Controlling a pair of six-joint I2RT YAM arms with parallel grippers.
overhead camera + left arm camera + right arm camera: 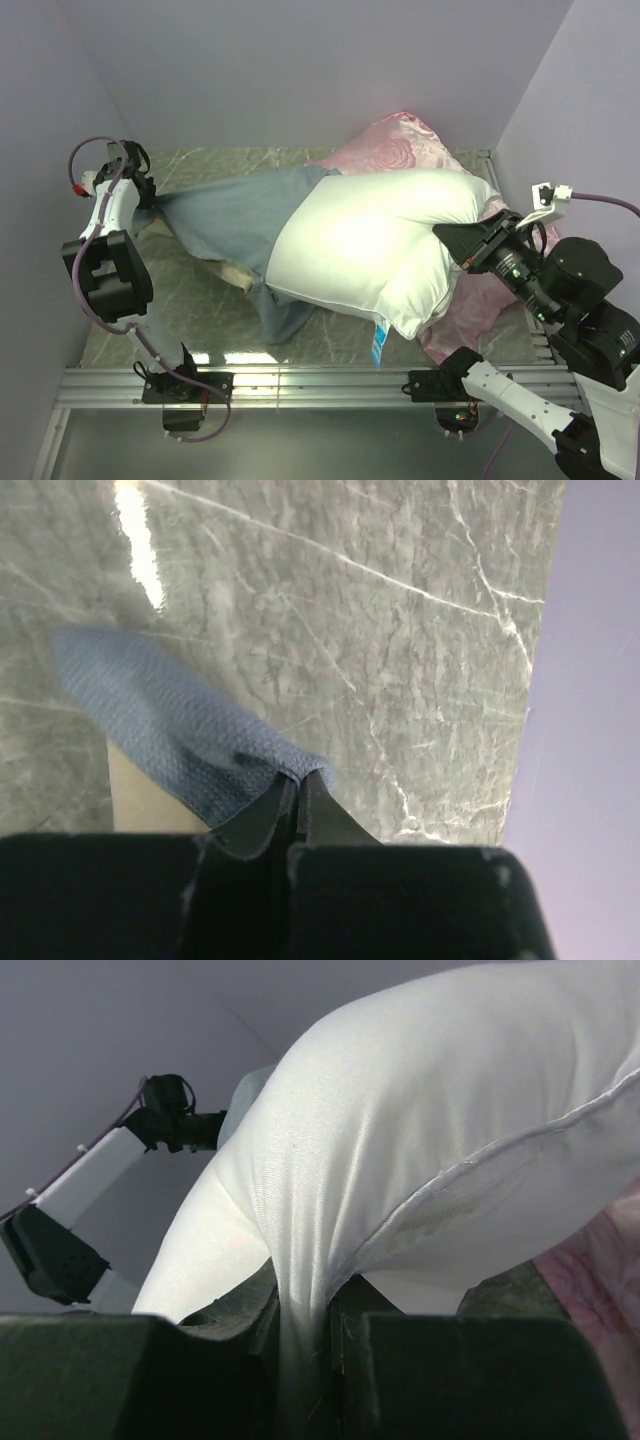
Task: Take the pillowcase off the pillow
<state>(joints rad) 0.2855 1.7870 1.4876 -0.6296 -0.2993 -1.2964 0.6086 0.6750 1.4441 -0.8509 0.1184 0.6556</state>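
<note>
The white pillow (370, 240) is held up over the middle of the marble table, its small blue tag (379, 346) at the near edge. The pillowcase (235, 215), grey-blue side out, covers only the pillow's left end and stretches left. My left gripper (143, 192) is shut on the pillowcase's far left edge; the left wrist view shows the grey-blue cloth (180, 730) pinched in my left gripper (298, 790). My right gripper (452, 243) is shut on the pillow's right end; the right wrist view shows white pillow cloth (420, 1140) bunched in my right gripper (305, 1310).
A pink satin rose-patterned cushion (390, 145) lies under and behind the pillow, showing again at the right front (480, 305). Lilac walls close in the back and both sides. A metal rail (300, 385) runs along the table's near edge.
</note>
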